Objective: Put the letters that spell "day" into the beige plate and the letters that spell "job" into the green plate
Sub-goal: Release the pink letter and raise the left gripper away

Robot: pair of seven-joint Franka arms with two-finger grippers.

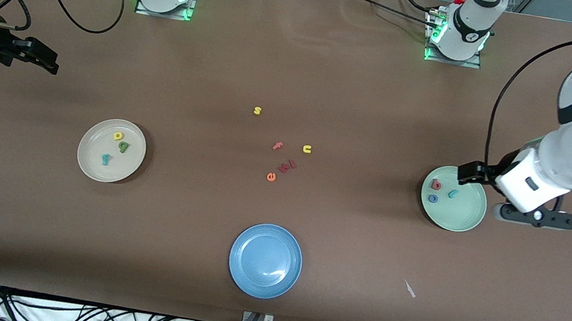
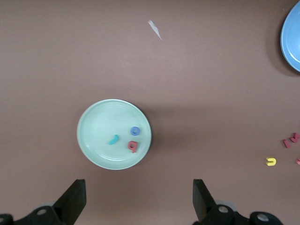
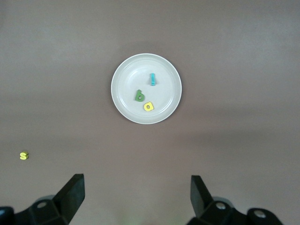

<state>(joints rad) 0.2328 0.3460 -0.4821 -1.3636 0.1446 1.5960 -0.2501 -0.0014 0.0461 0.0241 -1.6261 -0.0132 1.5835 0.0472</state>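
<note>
Blue plate (image 1: 265,260) nearest on brown table (image 1: 298,72), loose letters (image 1: 283,157) mid-table

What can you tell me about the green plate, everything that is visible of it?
The green plate is round, shallow, pale mint with a raised rim and a smooth, glossy look. It lies flat on the brown table toward the left arm's end. Three small letters rest in it: a pinkish-red "b", a blue "o" and a teal "j". The open left gripper hangs above the plate's edge without touching it.
</note>
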